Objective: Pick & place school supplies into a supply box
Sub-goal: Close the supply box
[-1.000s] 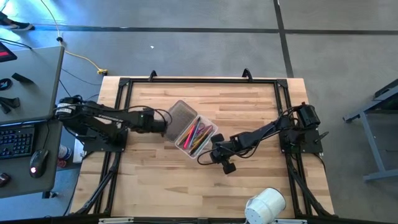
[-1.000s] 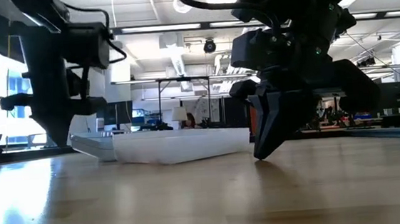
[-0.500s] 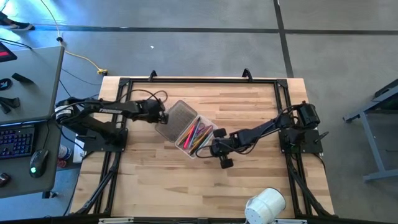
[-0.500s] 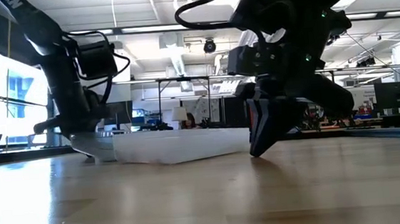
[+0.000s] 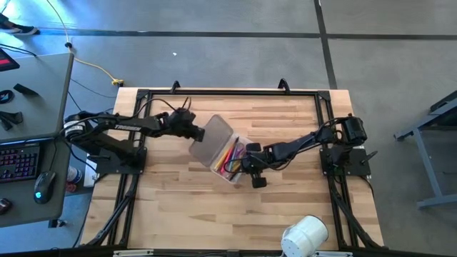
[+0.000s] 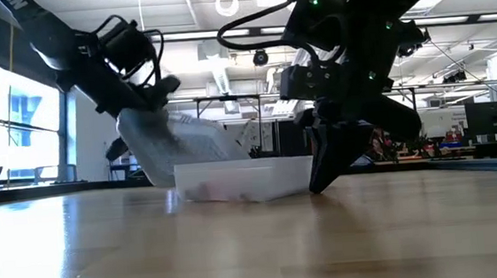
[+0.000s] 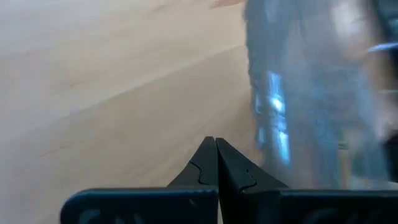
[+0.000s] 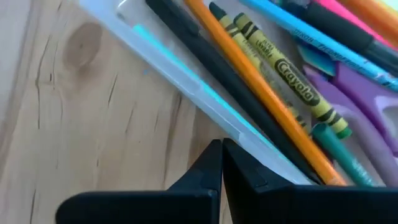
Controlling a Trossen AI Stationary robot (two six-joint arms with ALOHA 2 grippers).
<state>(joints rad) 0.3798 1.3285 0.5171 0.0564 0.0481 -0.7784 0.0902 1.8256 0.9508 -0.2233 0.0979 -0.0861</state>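
The supply box (image 5: 230,160) is seen just left of the centre of the high view, on the wooden table (image 5: 285,214), with the school supplies (image 8: 292,81) already lying inside it as a bundle of coloured sticks. Its ribbed lid (image 5: 213,138) is raised at a slant over the box and is propped from the upper left by the left gripper (image 5: 194,130), whose fingers are pressed together with nothing clamped between them. The right gripper (image 5: 246,165) is set against the box's right wall, its 2 fingers likewise closed on nothing, apparently as a brace. The closing of the lid is judged to be the step in hand. The box could be slid or tipped if the lid is pushed harder than the brace resists, and the lid could be stopped short by any stick lying across the rim. A white roll (image 5: 305,237) stands at the lower right, well apart.
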